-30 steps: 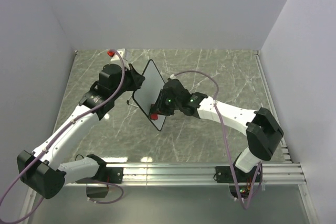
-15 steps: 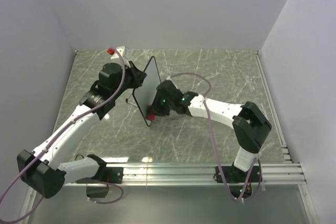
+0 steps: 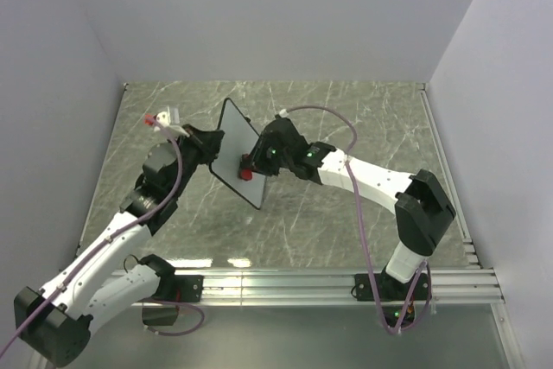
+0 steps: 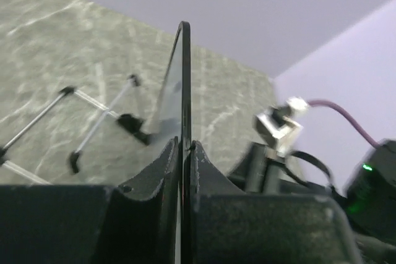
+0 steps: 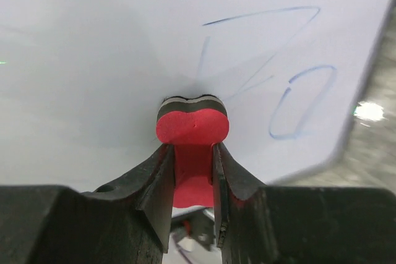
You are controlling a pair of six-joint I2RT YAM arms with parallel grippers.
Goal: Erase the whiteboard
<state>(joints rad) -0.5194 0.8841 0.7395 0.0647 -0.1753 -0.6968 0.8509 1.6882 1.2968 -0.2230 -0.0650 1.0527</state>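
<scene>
The step in hand looks like wiping, and to do it well the eraser [image 5: 192, 127] should press flat on the whiteboard [image 3: 232, 137] and sweep toward the blue scribbles [image 5: 272, 60], which lie up and to the right of it in the right wrist view, apart from the felt edge. The pressure should be even and light, since the board is held only at one edge and could twist or slip. The right jaws are closed on the red eraser's narrow waist, and its dark felt face meets the white surface just ahead of the fingertips. The left jaws are clamped on the board's thin black edge, which rises upright between them in the left wrist view. In the top view the board stands on edge above the marbled desk [image 3: 363, 118], centre-left of the frame, between the two arms.
</scene>
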